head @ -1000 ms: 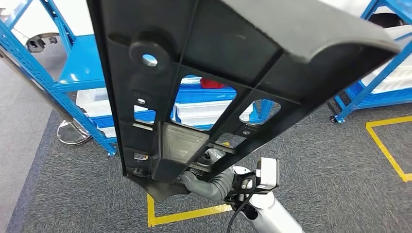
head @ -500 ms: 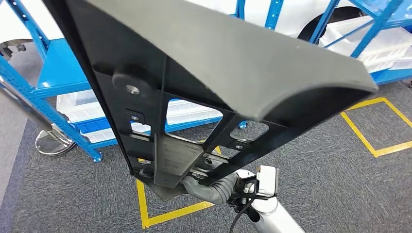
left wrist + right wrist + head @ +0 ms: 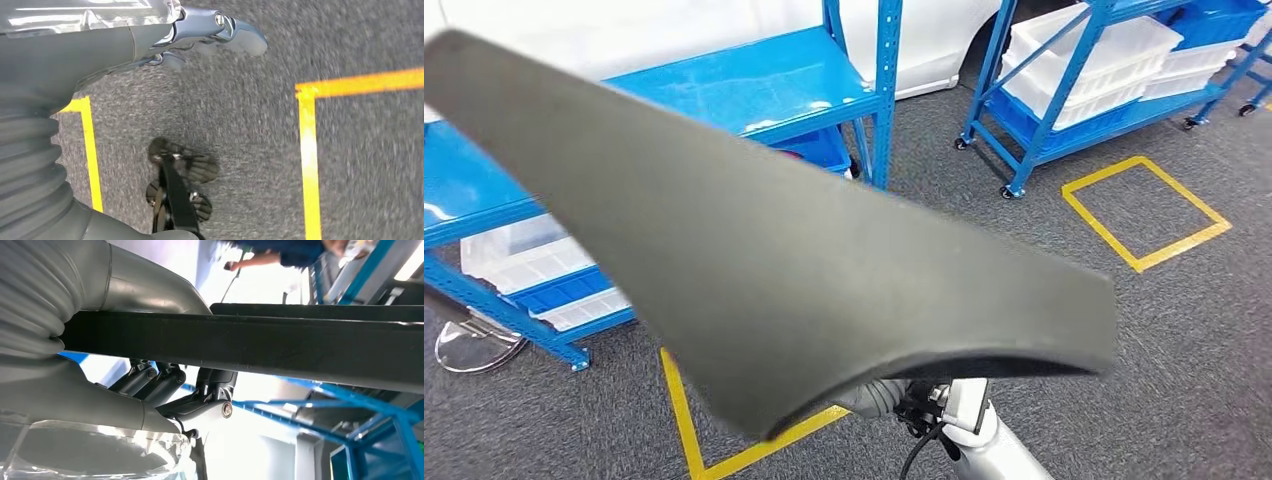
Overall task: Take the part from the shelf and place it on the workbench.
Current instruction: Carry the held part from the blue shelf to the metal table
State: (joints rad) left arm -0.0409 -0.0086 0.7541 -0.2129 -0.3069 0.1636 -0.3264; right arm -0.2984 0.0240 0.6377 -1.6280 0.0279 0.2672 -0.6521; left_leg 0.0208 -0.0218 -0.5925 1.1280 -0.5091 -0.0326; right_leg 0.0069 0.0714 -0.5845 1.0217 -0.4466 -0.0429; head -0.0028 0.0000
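Observation:
The part is a large black plastic panel, and its smooth curved face spreads across the head view. My right hand grips the part's dark edge from below, fingers curled around it. In the head view, the right wrist's ribbed cover sticks out just under the panel's near edge. My left hand hangs over the grey carpet and holds nothing, its thumb standing out.
Blue shelves stand behind the panel, with white bins low on the left. A second blue rack with white bins is at the back right. Yellow floor squares mark the carpet. A person stands nearby.
The whole scene has swung, so the camera has moved. The panel has tipped: its ribbed underside with holes no longer faces me, and the smooth face does. My right hand keeps its grip.

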